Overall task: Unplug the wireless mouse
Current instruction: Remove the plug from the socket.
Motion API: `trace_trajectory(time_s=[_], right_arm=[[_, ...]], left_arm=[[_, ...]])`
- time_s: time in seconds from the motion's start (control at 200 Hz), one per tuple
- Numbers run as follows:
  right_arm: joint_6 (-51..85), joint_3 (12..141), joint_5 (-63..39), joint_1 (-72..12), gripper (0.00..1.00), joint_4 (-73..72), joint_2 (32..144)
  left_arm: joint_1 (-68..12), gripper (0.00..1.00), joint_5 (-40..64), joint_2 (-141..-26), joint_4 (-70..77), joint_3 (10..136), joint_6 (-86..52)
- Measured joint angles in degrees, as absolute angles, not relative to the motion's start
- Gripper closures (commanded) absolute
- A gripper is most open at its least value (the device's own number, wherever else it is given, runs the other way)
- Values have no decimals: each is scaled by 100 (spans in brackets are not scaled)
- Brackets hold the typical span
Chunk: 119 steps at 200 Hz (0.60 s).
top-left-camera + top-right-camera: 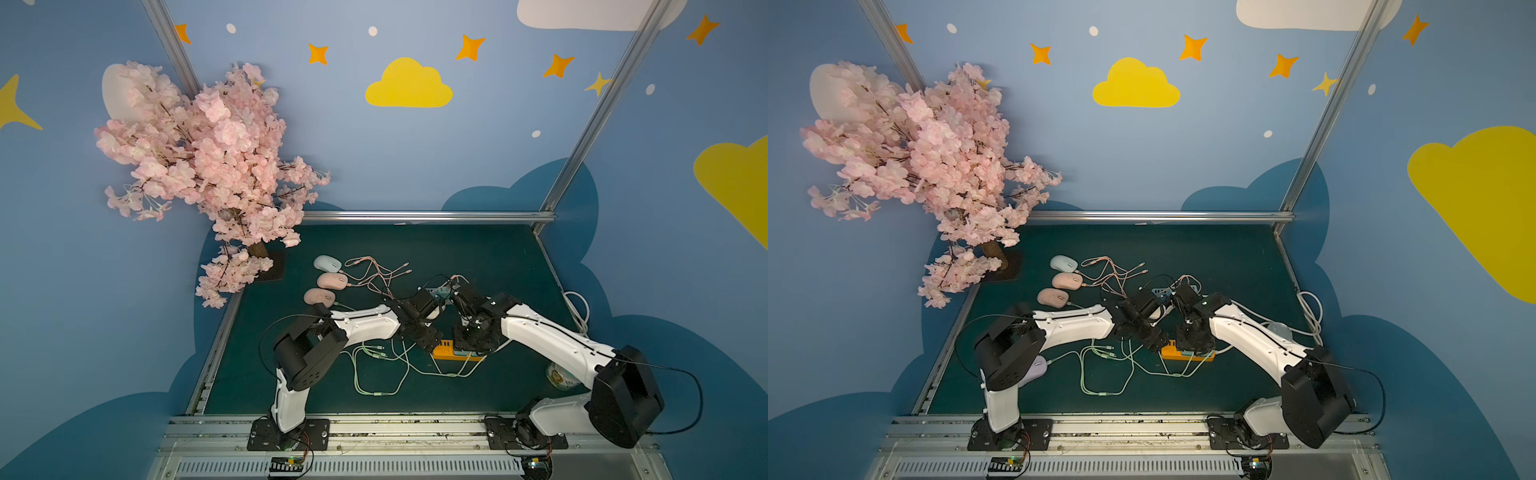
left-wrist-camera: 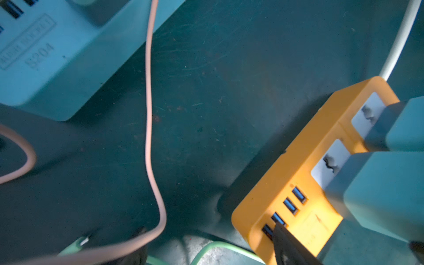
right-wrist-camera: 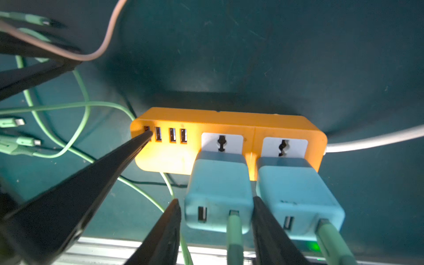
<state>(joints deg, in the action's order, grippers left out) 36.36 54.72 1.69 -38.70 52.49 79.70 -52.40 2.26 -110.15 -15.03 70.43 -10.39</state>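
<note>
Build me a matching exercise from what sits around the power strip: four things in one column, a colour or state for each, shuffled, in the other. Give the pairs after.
Things
1. strip
2. adapters
3. strip's cord
4. right gripper

Colour or state
A. white
B. a finger on each side of one adapter
C. orange
D. light blue

Pairs: 1-C, 2-D, 3-A, 4-B

Two chargers (image 3: 219, 190) in power strip (image 3: 206, 119)
</note>
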Motion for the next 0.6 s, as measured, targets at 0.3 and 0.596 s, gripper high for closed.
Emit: trace_trajectory(time_s=[0.3, 0.596], right_arm=[[3824, 5496, 373, -4005, 71, 5271, 7992], [3964, 5553, 561, -4077, 73, 5446, 7920]], left_arm=[[-5225, 15, 272, -11039, -1568, 7087, -1066], [-5258, 15, 305, -11061, -1581, 7116, -1090]])
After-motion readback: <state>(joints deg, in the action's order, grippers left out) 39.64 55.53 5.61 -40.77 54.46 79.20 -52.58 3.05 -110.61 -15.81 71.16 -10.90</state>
